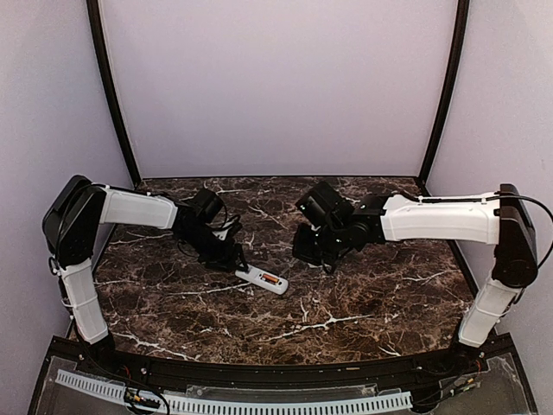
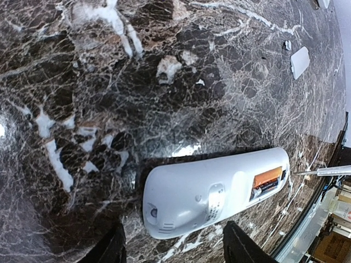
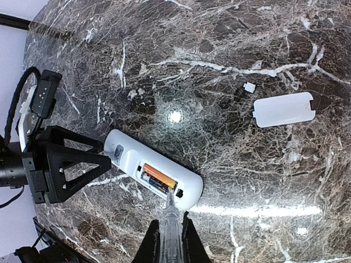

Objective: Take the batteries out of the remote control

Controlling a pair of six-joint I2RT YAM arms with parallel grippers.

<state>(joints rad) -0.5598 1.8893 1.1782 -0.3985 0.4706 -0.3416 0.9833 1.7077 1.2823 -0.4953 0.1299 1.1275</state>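
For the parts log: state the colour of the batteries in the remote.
One orange, the other black; the batteries show best in the right wrist view.

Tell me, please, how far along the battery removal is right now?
Done: the battery cover is off, lying apart from the remote. In hand: the right gripper is shut on a thin rod whose tip sits at the compartment's end; the left gripper stands open at the remote's other end. Left: the batteries are not yet out.
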